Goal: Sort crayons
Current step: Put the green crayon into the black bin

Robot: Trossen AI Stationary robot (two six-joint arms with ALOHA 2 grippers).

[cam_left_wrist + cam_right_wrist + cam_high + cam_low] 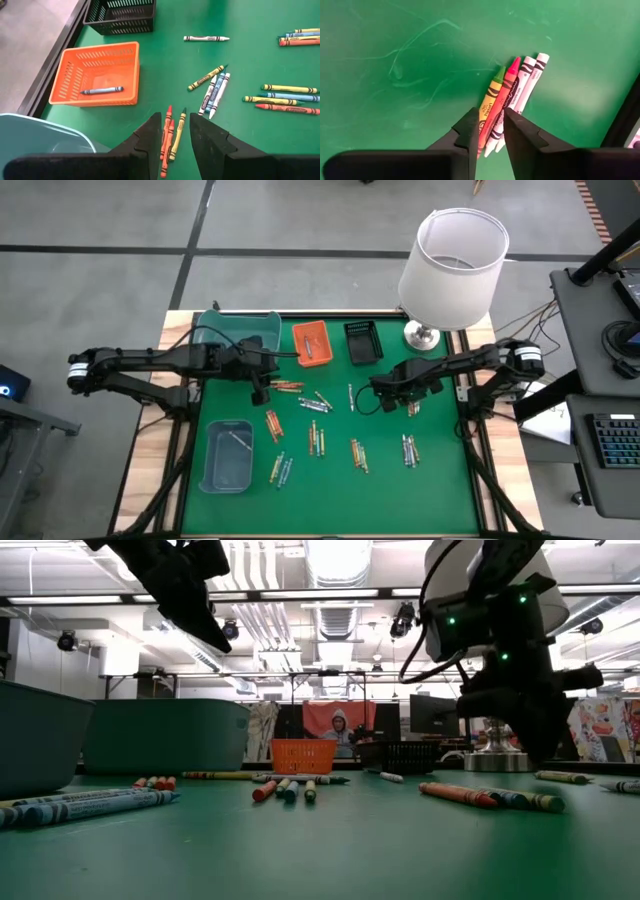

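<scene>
Your right pincer (487, 131) is spread over four crayons (506, 100); their label print is unreadable. Your left pincer (175, 132) is spread above two orange ones (169, 137) and a yellow one.

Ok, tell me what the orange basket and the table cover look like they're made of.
Orange basket: apparently moulded plastic, matt, with slotted lattice walls and a solid floor; a grey crayon lies inside it. Table cover: seemingly a smooth green mat, perhaps rubber or vinyl; faint pale scuff marks and a soft sheen show on it.

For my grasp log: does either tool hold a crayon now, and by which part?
Nothing is held. The left tool is open above orange crayons; the right tool is open above a crayon bunch.
</scene>
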